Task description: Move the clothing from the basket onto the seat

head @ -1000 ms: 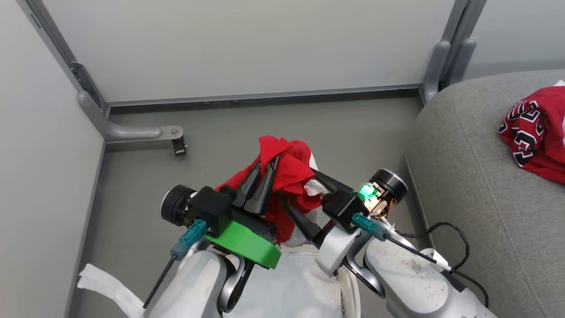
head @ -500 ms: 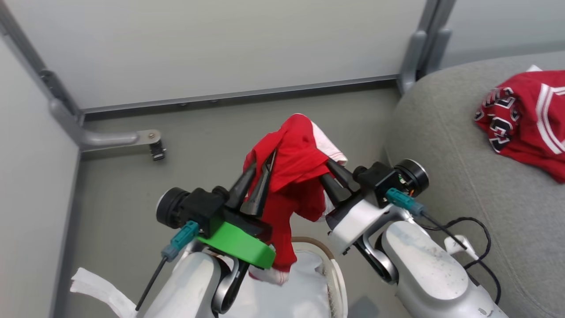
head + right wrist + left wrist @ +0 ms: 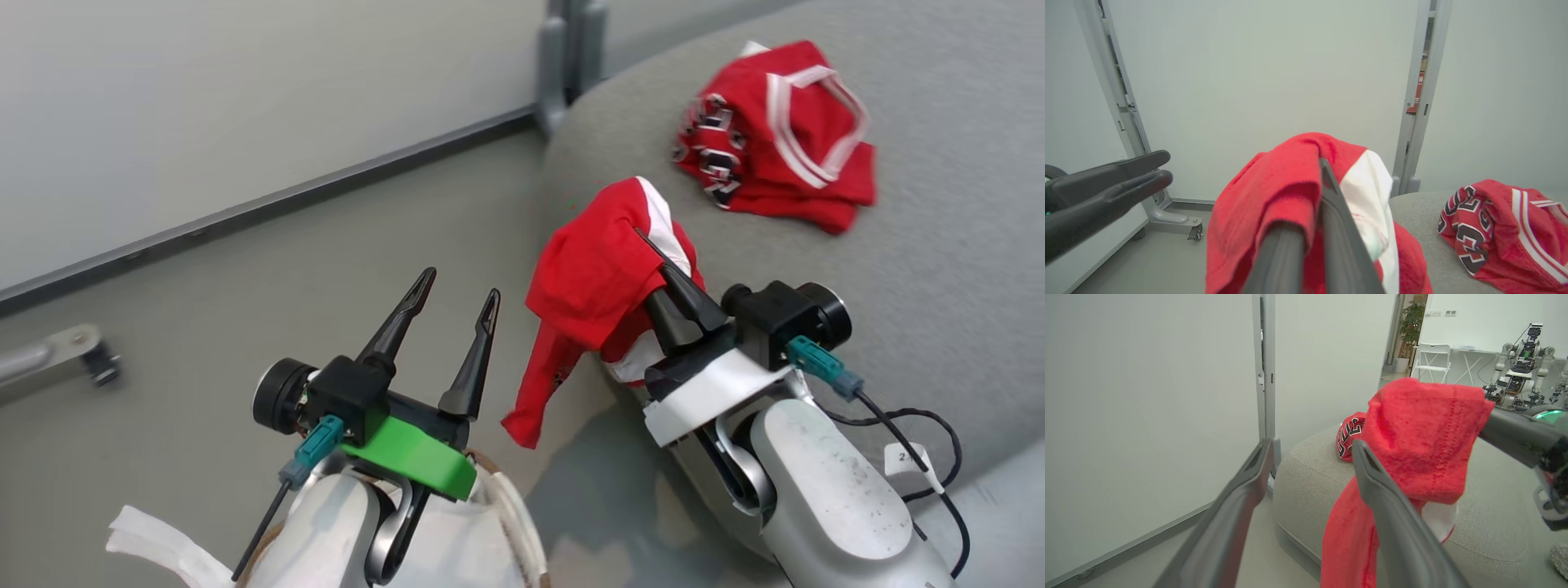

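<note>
Right gripper (image 3: 647,255) pinching crumpled red white-trimmed garment (image 3: 588,278), left gripper (image 3: 460,284) spread empty

The seat (image 3: 939,245) is on your right, the floor (image 3: 286,310) on your left, the basket (image 3: 513,510) nearest you.
The jersey (image 3: 767,163) lies on the seat's far part; nearer you, the second garment (image 3: 596,269) hangs from your right gripper (image 3: 647,249) over the seat's left edge. Your left gripper (image 3: 460,284) stands left of that garment, apart from it, above the floor, with the basket under its arm.
</note>
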Robot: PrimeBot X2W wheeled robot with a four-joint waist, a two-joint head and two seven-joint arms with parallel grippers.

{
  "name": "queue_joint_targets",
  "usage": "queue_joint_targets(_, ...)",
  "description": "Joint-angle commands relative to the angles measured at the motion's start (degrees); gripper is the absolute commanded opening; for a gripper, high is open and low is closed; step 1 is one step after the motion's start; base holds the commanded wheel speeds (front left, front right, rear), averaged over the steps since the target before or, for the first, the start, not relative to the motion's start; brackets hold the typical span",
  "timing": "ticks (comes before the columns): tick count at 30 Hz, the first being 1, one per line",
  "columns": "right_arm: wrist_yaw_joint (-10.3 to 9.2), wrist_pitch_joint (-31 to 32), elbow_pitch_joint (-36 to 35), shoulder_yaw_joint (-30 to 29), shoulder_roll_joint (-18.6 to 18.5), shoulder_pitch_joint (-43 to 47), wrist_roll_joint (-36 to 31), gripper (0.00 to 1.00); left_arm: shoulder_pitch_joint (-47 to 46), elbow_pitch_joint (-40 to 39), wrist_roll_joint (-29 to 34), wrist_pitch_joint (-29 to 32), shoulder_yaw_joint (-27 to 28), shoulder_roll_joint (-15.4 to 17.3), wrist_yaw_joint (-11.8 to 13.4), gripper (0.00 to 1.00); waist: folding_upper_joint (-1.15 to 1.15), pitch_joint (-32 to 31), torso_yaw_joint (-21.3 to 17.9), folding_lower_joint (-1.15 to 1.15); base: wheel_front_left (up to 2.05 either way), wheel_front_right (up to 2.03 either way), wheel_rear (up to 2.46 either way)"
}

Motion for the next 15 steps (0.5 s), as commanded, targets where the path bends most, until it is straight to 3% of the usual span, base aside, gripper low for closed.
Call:
queue_joint_targets(1,-0.08,-0.1,-1.3,-1.2,0.0,1.2,-0.7,0.00,0.7,0.4,0.4,0.0,-0.4,1.0,0.0,1.00,0.00,4.4,-12.9,0.00,0.00,0.00,0.00)
queue_joint_targets(8,-0.07,-0.1,-5.1,-8.3,0.1,2.0,-4.1,0.00,-2.6,2.2,-1.4,0.0,-5.4,3.1,0.0,1.00,0.00,8.1,-14.1,0.00,0.00,0.00,0.00)
queue_joint_targets(15,-0.08,-0.1,-4.1,-12.8,0.0,-5.4,-9.4,0.00,-3.6,2.3,-2.8,0.0,-7.3,6.4,0.0,1.00,0.00,13.3,-14.4,0.00,0.00,0.00,0.00)
